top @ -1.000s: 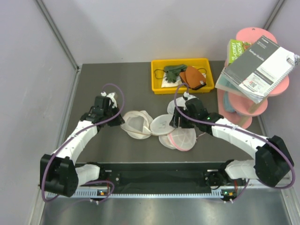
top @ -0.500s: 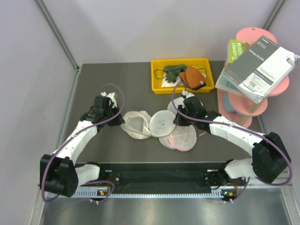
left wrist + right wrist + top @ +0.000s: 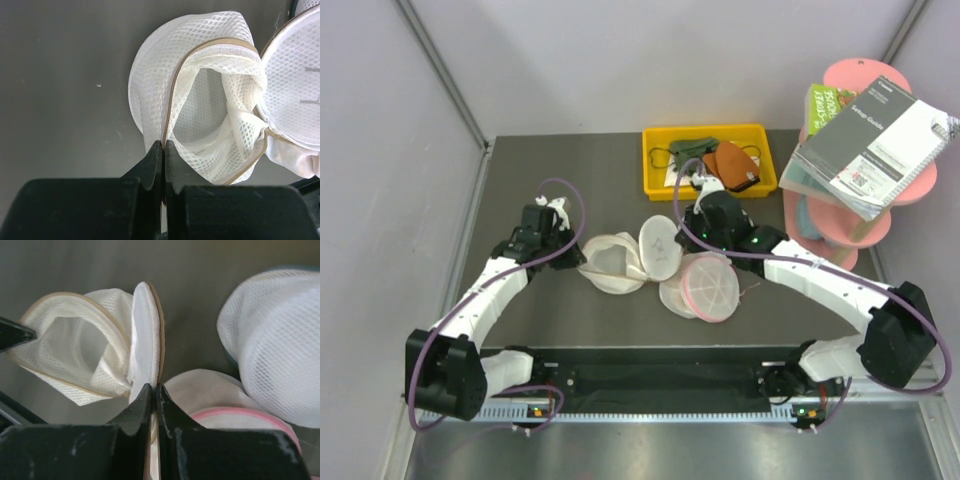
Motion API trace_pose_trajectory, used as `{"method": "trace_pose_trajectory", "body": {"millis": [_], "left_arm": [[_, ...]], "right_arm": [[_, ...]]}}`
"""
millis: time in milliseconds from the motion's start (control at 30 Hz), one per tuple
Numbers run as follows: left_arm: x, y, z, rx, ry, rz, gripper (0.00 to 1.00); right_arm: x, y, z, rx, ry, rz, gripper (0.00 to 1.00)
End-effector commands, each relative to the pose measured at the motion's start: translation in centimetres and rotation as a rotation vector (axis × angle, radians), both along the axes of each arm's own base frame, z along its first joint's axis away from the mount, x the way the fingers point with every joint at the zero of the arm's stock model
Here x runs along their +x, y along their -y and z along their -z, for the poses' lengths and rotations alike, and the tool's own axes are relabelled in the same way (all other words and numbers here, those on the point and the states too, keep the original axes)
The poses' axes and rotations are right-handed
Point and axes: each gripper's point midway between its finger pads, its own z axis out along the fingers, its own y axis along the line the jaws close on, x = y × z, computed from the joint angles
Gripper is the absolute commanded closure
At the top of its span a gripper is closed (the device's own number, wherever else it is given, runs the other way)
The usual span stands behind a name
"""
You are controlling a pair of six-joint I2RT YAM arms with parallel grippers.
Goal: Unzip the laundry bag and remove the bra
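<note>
Pinching the laundry bag (image 3: 155, 65) by its tan rim with left jaws. Holding its flap (image 3: 145, 330) on edge (mouth gaping) with right jaws.

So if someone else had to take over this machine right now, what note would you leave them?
Left gripper: shut on the beige rim of the round white mesh laundry bag, table-side half.
Right gripper: shut on the other half's rim, stood upright.
Done: bag unzipped, gaping open.
Left: pull out the bra; only mesh folds show inside.
A pink-rimmed round mesh bag lies right beside it; leave it.
</note>
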Motion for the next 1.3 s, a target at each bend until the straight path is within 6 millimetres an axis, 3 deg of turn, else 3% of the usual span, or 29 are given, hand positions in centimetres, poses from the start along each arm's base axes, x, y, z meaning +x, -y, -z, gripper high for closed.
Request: {"method": "trace_pose_trajectory", "body": {"millis": [0,300,533,700,767,867,900,1133,1267], "left_arm": [[0.8,-0.2,-1.1,0.011,0.035,-0.014,1.00],[0.9,0.1,1.2,0.010,-0.054,-0.016,1.00],[1.8,0.5,2.8,0.006,-0.106,-0.020,1.00],[2.0,0.5,3.1,-0.005,-0.122,-0.025,1.00],[1.9,0.2,2.8,0.002,-0.116,-0.038,0.88],[1.5,-0.9,2.4,0.025,-0.109,-0.078,0.56],[1.1,-1.6,2.5,0.041,-0.122,-0.092,0.39],[-0.1,-5.0,0.2,0.102,-0.074,-0.243,0.11],[-0.2,-6.6,-0.9,0.111,-0.053,-0.299,0.05]], "right_arm": [[0.5,-4.4,-4.8,0.050,0.145,-0.080,1.00],[-1.7,-12.1,-7.2,0.076,0.267,-0.210,1.00],[-2.8,-16.5,-4.8,0.080,0.256,-0.305,1.00],[-3.3,-18.6,-3.4,0.095,0.244,-0.348,1.00],[-3.2,-19.3,-2.7,0.082,0.242,-0.357,1.00],[-3.3,-19.9,-1.5,0.059,0.235,-0.364,0.99],[-3.3,-20.0,-1.2,0.058,0.228,-0.364,0.99],[-3.5,-21.1,0.6,0.063,0.182,-0.375,0.92],[-3.6,-21.8,1.1,0.074,0.159,-0.391,0.81]]}}
